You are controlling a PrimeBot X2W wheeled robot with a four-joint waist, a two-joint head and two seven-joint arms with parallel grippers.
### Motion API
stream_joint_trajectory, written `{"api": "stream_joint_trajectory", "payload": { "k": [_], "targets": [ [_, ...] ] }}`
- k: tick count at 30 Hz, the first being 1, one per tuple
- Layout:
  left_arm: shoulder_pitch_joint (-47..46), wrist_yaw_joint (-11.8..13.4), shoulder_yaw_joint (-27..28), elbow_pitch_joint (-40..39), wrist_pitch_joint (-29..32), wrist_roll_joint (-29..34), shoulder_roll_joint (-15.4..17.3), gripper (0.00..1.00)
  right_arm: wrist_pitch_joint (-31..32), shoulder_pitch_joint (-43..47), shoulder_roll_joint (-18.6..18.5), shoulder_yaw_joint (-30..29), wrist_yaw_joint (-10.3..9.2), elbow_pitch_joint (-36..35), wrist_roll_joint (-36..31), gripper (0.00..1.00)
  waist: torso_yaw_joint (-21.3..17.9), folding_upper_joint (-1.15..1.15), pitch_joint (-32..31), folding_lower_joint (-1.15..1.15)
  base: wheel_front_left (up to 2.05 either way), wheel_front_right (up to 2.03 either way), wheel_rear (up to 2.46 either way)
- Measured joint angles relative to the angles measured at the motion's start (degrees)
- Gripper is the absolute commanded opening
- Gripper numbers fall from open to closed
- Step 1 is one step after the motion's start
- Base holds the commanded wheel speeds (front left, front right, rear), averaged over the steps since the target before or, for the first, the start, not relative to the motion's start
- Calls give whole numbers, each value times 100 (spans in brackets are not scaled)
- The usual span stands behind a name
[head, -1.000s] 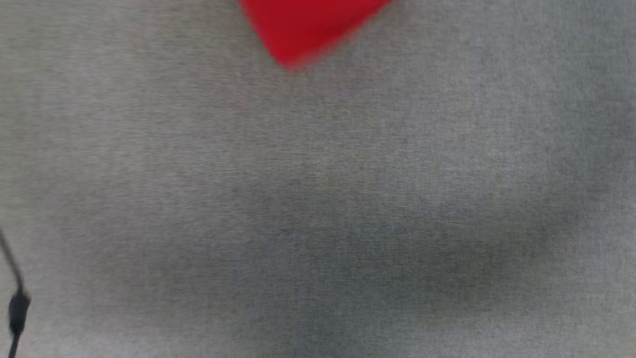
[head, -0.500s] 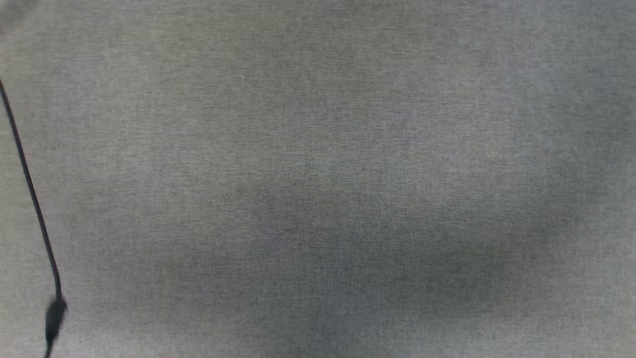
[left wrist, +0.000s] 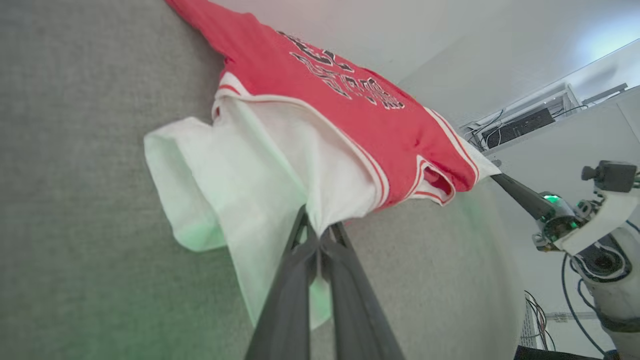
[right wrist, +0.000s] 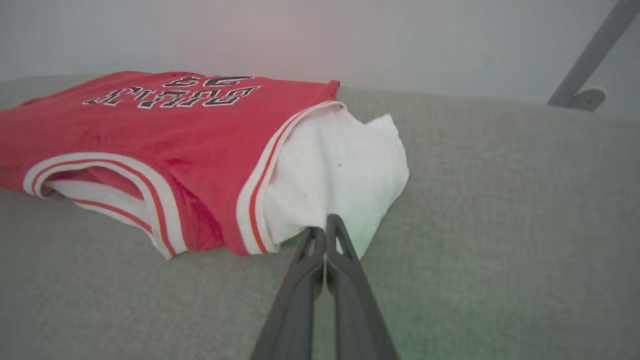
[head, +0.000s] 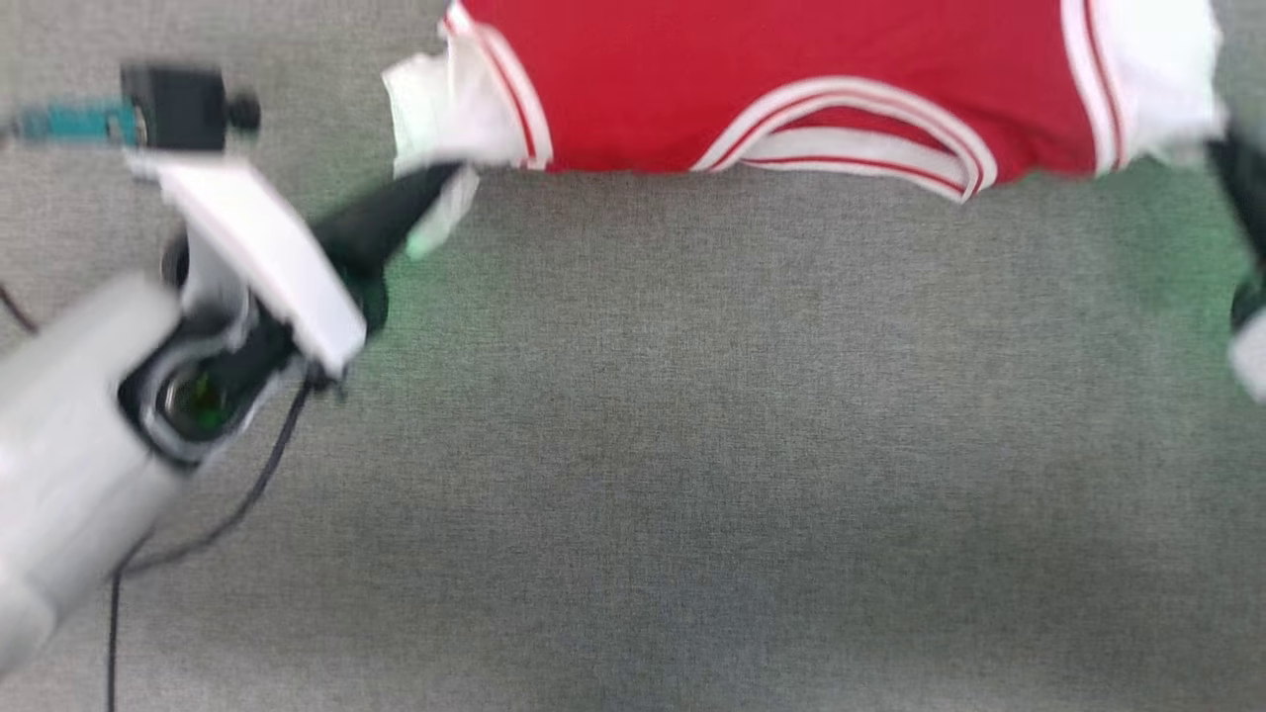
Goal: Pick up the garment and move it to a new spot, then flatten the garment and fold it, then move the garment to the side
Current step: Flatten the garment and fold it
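Note:
The garment [head: 791, 59], a red jersey with white sleeves and striped trim, lies spread across the top of the head view, neckline toward me. My left gripper [head: 445, 183] is shut on its white left sleeve; the left wrist view shows the fingers [left wrist: 300, 280] pinching that cloth of the garment [left wrist: 350, 115]. My right gripper [head: 1221, 153] sits at the right edge, blurred, by the other sleeve. In the right wrist view my right gripper [right wrist: 325, 225] is shut on the white sleeve edge of the garment [right wrist: 175, 130], whose black lettering faces up.
A grey fabric surface [head: 692, 445] stretches wide below the garment. A black cable [head: 247, 494] trails from my left forearm. A pale wall stands behind the surface, with a slanted metal strut [right wrist: 590, 55] at the far right and shelves of cables [left wrist: 520, 125].
The head view has changed: earlier it showed a red corner, then bare grey surface with a cable. Now the jersey's shoulder edge and both arms are in the picture.

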Motion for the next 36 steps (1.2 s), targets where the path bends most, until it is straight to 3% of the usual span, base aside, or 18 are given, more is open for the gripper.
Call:
{"api": "stream_joint_trajectory", "payload": {
  "k": [1, 6, 12, 22, 29, 36],
  "targets": [
    [296, 0, -35, -274, 25, 14, 185, 0, 183, 635, 16, -186, -1, -385, 1, 0, -1, 0, -73, 0, 0, 0, 0],
    [933, 0, -88, -957, 21, 92, 622, 0, 668, 1882, 188, -579, 0, -1324, -15, 0, -18, 0, -266, 0, 0, 0, 0],
    [1551, 0, 60, -1744, -238, 87, 1185, 0, 1261, 2891, 365, -926, 0, -2183, -32, 0, -78, 0, -470, 0, 0, 0, 0],
    [2771, 0, 108, -3174, -711, 122, 2533, 0, 2176, 4547, 374, -1516, 0, -3250, 355, 0, -122, 0, -701, 0, 0, 0, 0],
    [3204, 0, 56, -3336, -951, 183, 2632, 0, 2492, 5211, 537, -1805, -1, -3766, 626, 0, -75, 0, -703, 0, 0, 0, 0],
    [3229, 0, 37, -2691, -767, 125, 1893, 0, 2505, 4525, 438, -1416, -1, -3253, 398, 0, -83, 0, -665, 0, 0, 0, 0]
  ]
}}
